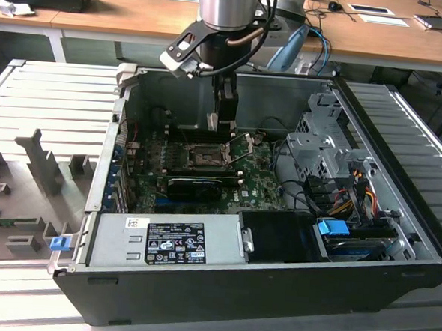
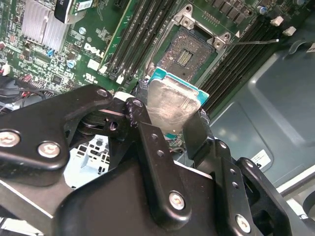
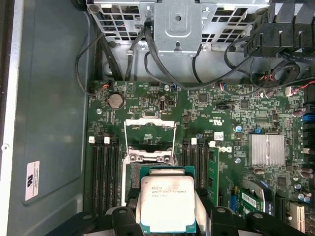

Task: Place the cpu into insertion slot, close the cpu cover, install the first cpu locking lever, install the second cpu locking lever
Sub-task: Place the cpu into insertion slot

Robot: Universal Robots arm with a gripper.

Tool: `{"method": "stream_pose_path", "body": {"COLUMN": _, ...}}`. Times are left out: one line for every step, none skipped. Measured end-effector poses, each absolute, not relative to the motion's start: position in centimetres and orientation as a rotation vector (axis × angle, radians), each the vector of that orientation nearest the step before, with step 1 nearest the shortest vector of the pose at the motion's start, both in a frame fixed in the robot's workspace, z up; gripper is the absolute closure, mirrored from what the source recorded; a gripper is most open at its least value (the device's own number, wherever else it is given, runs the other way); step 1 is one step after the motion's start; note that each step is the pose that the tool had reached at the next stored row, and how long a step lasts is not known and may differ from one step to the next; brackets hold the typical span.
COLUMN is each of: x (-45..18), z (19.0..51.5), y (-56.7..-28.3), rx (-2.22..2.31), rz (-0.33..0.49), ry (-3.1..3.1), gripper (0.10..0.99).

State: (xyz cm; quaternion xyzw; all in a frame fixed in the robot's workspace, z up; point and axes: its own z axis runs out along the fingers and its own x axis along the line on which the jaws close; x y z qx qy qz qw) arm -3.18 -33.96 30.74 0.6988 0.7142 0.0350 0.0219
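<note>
My gripper (image 1: pixel 222 119) hangs inside the open computer case, shut on the cpu (image 2: pixel 172 105), a pale silver square chip on a green base. Its black fingers (image 2: pixel 147 142) clamp two opposite edges of the chip. In the first wrist view the cpu (image 3: pixel 165 204) covers most of the insertion slot beneath it. The insertion slot (image 2: pixel 189 51) lies open, its black contact field bare, just beyond the chip and below it. The cpu cover (image 3: pixel 150 123) stands raised at the socket's right side in the exterior view. A thin locking lever (image 2: pixel 256 43) sticks out free beside the socket.
Black memory slots (image 3: pixel 103 167) flank the socket on both sides. A silver heat sink (image 3: pixel 266 147) sits on the green board. The power supply (image 1: pixel 164 241) lines the case's near wall, and a metal drive cage (image 1: pixel 320 141) with loose cables sits at the exterior view's right.
</note>
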Motion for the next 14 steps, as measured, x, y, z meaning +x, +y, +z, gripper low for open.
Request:
{"method": "stream_pose_path", "body": {"x": -3.18, "z": 30.72, "y": -33.96, "rx": 2.165, "rz": 0.108, "ry": 2.213, "gripper": 0.557}}
{"method": "stream_pose_path", "body": {"x": -3.18, "z": 30.64, "y": -33.96, "rx": 2.165, "rz": 0.109, "ry": 2.213, "gripper": 0.557}}
{"method": "stream_pose_path", "body": {"x": -3.18, "z": 30.56, "y": -33.96, "rx": 2.165, "rz": 0.109, "ry": 2.213, "gripper": 0.557}}
{"method": "stream_pose_path", "body": {"x": -3.18, "z": 30.46, "y": -33.96, "rx": 2.165, "rz": 0.109, "ry": 2.213, "gripper": 0.557}}
{"method": "stream_pose_path", "body": {"x": -3.18, "z": 30.39, "y": -33.96, "rx": 2.165, "rz": 0.109, "ry": 2.213, "gripper": 0.557}}
{"method": "stream_pose_path", "body": {"x": -3.18, "z": 30.34, "y": -33.96, "rx": 2.165, "rz": 0.109, "ry": 2.213, "gripper": 0.557}}
{"method": "stream_pose_path", "body": {"x": -3.18, "z": 30.27, "y": -33.96, "rx": 2.165, "rz": 0.108, "ry": 2.213, "gripper": 0.557}}
{"method": "stream_pose_path", "body": {"x": -3.18, "z": 30.25, "y": -33.96, "rx": 2.165, "rz": 0.108, "ry": 2.213, "gripper": 0.557}}
{"method": "stream_pose_path", "body": {"x": -3.18, "z": 30.19, "y": -33.96, "rx": 2.165, "rz": 0.108, "ry": 2.213, "gripper": 0.557}}
{"method": "stream_pose_path", "body": {"x": -3.18, "z": 30.15, "y": -33.96, "rx": 2.165, "rz": 0.108, "ry": 2.213, "gripper": 0.557}}
{"method": "stream_pose_path", "body": {"x": -3.18, "z": 30.12, "y": -33.96, "rx": 2.165, "rz": 0.108, "ry": 2.213, "gripper": 0.557}}
{"method": "stream_pose_path", "body": {"x": -3.18, "z": 30.09, "y": -33.96, "rx": 2.165, "rz": 0.108, "ry": 2.213, "gripper": 0.557}}
{"method": "stream_pose_path", "body": {"x": -3.18, "z": 30.05, "y": -33.96, "rx": 2.165, "rz": 0.108, "ry": 2.213, "gripper": 0.557}}
{"method": "stream_pose_path", "body": {"x": -3.18, "z": 30.02, "y": -33.96, "rx": 2.165, "rz": 0.108, "ry": 2.213, "gripper": 0.557}}
